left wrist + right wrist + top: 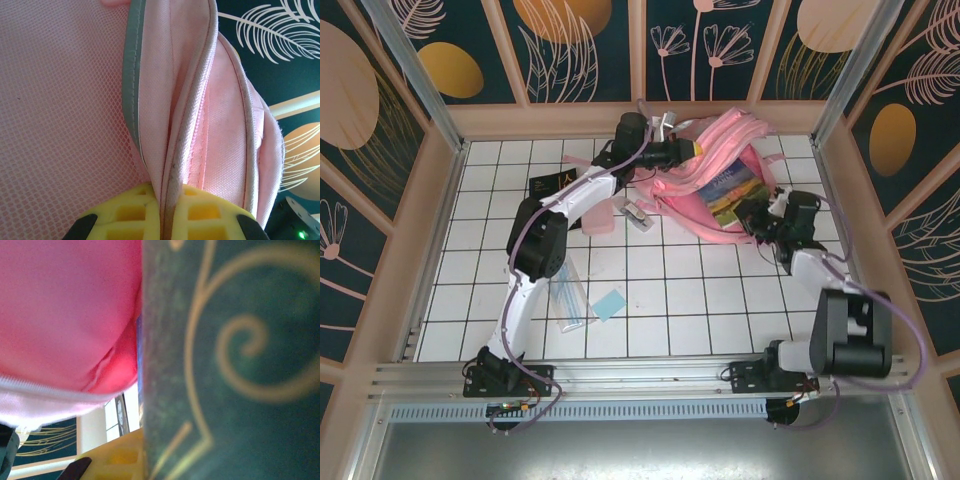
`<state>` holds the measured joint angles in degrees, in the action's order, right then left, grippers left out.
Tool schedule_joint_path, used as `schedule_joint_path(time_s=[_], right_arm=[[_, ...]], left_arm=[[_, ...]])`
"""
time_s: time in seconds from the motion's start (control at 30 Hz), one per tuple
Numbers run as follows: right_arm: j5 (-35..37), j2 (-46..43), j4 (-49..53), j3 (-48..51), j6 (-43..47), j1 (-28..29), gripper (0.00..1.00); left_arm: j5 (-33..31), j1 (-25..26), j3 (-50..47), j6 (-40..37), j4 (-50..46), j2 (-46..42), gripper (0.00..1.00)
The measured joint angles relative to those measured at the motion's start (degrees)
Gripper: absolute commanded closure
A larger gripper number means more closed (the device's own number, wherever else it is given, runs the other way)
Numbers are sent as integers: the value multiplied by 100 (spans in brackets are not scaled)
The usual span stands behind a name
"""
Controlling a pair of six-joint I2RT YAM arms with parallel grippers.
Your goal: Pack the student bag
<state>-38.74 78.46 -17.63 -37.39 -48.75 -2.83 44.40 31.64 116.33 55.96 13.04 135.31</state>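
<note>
Soft pink student bag (730, 140) slumped near the desk's (650, 300) far edge, right of middle, mouth gaping (pink mesh and grey piping up close). Left gripper (167, 212) clamped together on its zippered rim. Right gripper (757, 213) closed on a book (225, 365), dark green with gold scrolls, lying in the opening.

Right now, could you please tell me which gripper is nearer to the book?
Right. The right gripper grips the book at its corner; the left gripper pinches the student bag rim beyond it.
</note>
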Motion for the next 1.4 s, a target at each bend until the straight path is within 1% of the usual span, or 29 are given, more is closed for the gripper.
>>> schedule_joint_path(time_s=[0.2,0.33,0.43,0.57,0.6,0.67,0.7,0.73,0.8,0.9,1.03,1.2,1.27,1.3,1.37,1.4], right_arm=[[-291,1773,-796,-1209,-13,184,100],[-476,2848,-960,-2105,-98,341,100],[-490,3383,-922,-2533,-129,503,100],[-492,3764,-778,-2885,-133,673,100],[-507,3860,-706,-3014,-131,704,94],[-533,4035,-516,-3289,-109,723,72],[-538,4103,-424,-3416,-90,723,59],[-525,4151,-354,-3523,-44,710,52],[-485,4129,-243,-3565,79,688,39],[-330,3926,74,-3471,254,608,24],[33,3145,931,-3123,634,295,19],[767,2004,2083,-2992,1318,-216,18],[1058,1537,2455,-2887,1580,-326,18],[1193,1272,2634,-2824,1703,-352,18],[1370,789,2951,-2728,1895,-352,18],[1427,542,3086,-2699,1982,-339,18]], left_arm=[[4,-15,-212,-39,-20,-219,100],[-2,-15,-297,-48,-26,-306,100],[-2,-15,-323,-61,-28,-321,100],[-2,-15,-332,-63,-28,-321,100],[-2,-15,-332,-63,-26,-321,100],[-35,-15,-332,-66,-26,-321,100],[-72,-15,-341,-66,-26,-321,100],[-109,-17,-352,-66,-24,-321,100],[-144,-35,-352,-61,-24,-321,100],[-160,-37,-352,-31,4,-321,100],[-201,-37,-352,57,26,-321,100],[-273,-37,-328,133,44,-321,100],[-286,-37,-328,138,44,-321,100],[-286,-37,-328,138,44,-321,97],[-297,-37,-345,116,44,-321,62],[-330,-35,-400,68,74,-337,47]])
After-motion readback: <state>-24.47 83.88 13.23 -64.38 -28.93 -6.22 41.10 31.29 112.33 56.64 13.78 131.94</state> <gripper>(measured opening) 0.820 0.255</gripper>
